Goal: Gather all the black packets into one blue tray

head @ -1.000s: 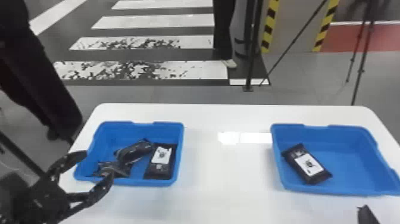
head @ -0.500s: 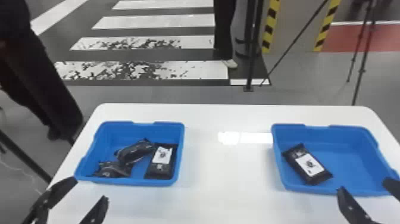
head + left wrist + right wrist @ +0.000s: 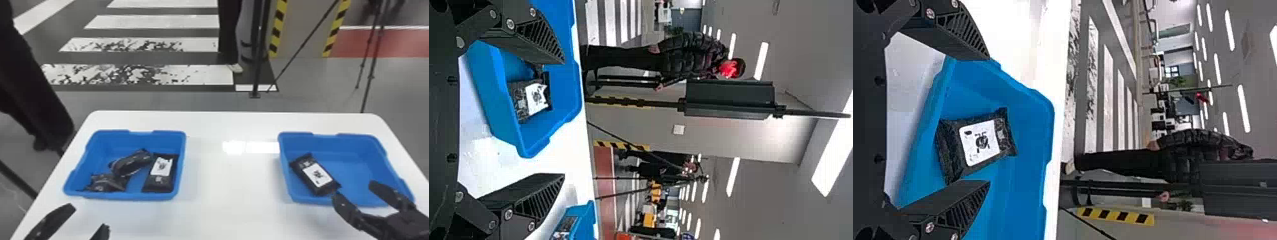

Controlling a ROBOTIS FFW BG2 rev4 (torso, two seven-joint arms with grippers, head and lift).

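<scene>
Right gripper [image 3: 356,189], jaws apart, has advanced to the right-hand blue tray [image 3: 354,159], presumably for its black packet [image 3: 316,175]; left gripper [image 3: 90,216], also spread, lies left of that tray.

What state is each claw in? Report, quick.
Left claw: open, holding nothing.
Right claw: open, holding nothing, near the right blue tray.

White labels [image 3: 973,154] on two black packets [image 3: 948,145] bear print that cannot be read.
</scene>
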